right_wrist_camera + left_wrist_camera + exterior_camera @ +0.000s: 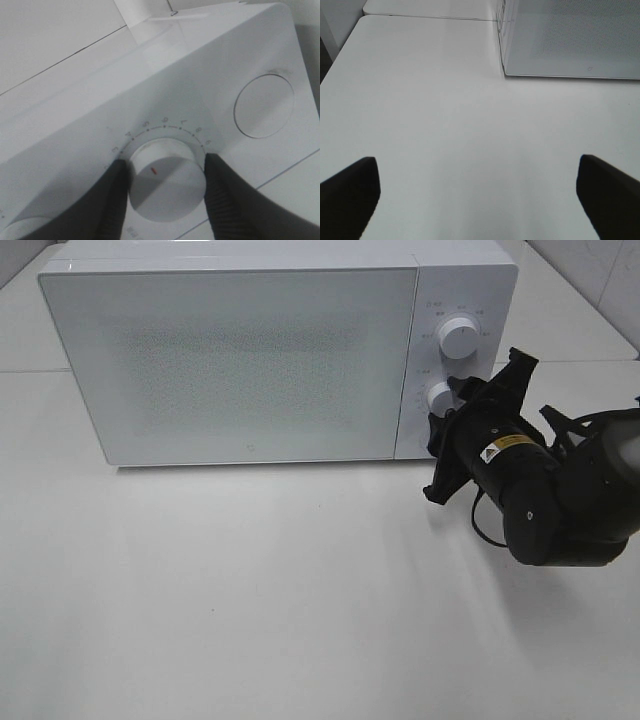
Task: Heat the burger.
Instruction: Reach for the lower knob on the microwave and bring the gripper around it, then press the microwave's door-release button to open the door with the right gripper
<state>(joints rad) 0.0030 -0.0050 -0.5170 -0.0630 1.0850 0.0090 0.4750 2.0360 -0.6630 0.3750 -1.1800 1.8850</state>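
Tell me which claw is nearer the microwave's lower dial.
Right. The right claw is closed on the lower dial, a finger on each side. The left claw hangs open over the table, near the microwave door's opposite corner, touching nothing.

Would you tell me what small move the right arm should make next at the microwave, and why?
Probably a gentle twist of the lower knob to set a heating time. The right gripper has its fingers pressed on either side of that knob, the microwave door is shut, and the burger is not in view.
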